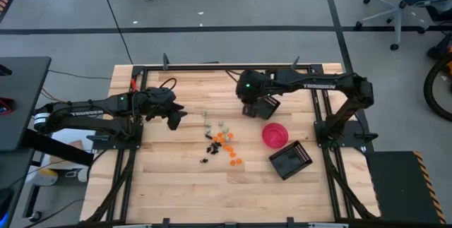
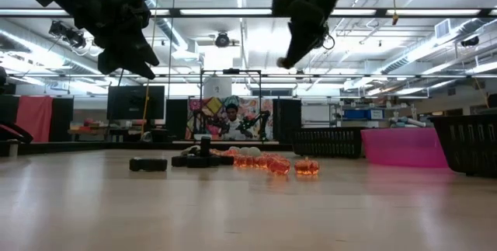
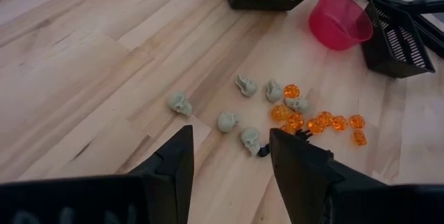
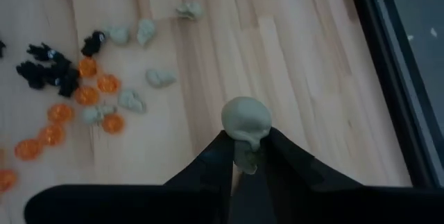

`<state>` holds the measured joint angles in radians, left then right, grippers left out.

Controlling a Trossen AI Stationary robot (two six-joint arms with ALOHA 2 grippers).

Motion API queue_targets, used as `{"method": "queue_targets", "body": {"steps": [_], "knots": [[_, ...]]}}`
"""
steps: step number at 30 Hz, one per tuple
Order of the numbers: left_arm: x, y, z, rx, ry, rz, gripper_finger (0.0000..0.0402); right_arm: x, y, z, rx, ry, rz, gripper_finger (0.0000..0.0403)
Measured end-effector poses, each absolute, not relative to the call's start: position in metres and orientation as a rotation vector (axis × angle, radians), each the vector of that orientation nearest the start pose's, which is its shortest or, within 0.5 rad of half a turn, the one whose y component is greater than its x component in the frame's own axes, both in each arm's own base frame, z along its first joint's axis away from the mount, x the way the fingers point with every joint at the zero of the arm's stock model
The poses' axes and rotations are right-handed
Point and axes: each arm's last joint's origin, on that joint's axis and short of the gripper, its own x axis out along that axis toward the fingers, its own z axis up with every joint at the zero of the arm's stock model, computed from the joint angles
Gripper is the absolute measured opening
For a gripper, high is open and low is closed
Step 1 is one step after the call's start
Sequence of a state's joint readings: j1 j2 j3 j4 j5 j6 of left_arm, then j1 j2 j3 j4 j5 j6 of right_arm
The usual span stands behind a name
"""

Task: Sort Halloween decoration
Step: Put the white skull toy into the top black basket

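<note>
The Halloween decoration lies loose on the wooden table's middle: pale skulls [image 1: 215, 124], orange beads [image 1: 227, 142] and black pieces [image 1: 210, 149]. They also show in the left wrist view: skulls [image 3: 239, 106], orange beads [image 3: 316, 121]. My right gripper [image 1: 248, 109] is raised near the far basket [image 1: 269, 105] and is shut on one pale skull [image 4: 246, 120]. My left gripper [image 3: 229, 148] is open and empty, held above the table to the left of the pile [image 1: 174, 118]. My right gripper pinches the pale skull by its narrow lower part [image 4: 246, 153] between its two fingertips. The skull's round crown sticks out past the tips. The skull is lifted clear of the table.
A pink round bowl [image 1: 275, 135] stands right of the pile. One black slatted basket [image 1: 291, 160] lies near the bowl, another at the far side under the right arm. Bare wood lies on the near and left parts of the table [image 1: 176, 193].
</note>
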<state>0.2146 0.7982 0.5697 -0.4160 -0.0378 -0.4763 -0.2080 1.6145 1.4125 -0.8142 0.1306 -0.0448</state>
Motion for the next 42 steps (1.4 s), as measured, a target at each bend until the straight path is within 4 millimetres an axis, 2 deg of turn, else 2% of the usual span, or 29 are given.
{"method": "queue_targets", "body": {"steps": [5,9,15,25,31,38,42], "knots": [[0.161,0.037,0.237,-0.507,0.571,0.412,0.0162,0.306,-0.079,0.283,0.035,1.081,-0.287,0.0079],[0.161,0.037,0.237,-0.506,0.57,0.414,0.0162,0.292,-0.088,0.257,0.082,1.158,-0.319,0.0079],[0.161,0.037,0.237,-0.509,0.567,0.424,0.0162,0.282,-0.102,0.222,0.129,1.155,-0.364,0.0079],[0.161,0.038,0.237,-0.502,0.56,0.456,0.0162,0.262,-0.121,0.186,0.18,1.145,-0.432,0.0079],[0.161,0.038,0.237,-0.5,0.559,0.462,0.0162,0.257,-0.122,0.178,0.236,1.147,-0.391,0.0088],[0.161,0.038,0.237,-0.5,0.559,0.462,0.0163,0.257,-0.122,0.179,0.252,1.149,-0.384,0.0139],[0.161,0.038,0.237,-0.5,0.559,0.462,0.0163,0.259,-0.123,0.188,0.26,1.172,-0.384,0.0163]]}}
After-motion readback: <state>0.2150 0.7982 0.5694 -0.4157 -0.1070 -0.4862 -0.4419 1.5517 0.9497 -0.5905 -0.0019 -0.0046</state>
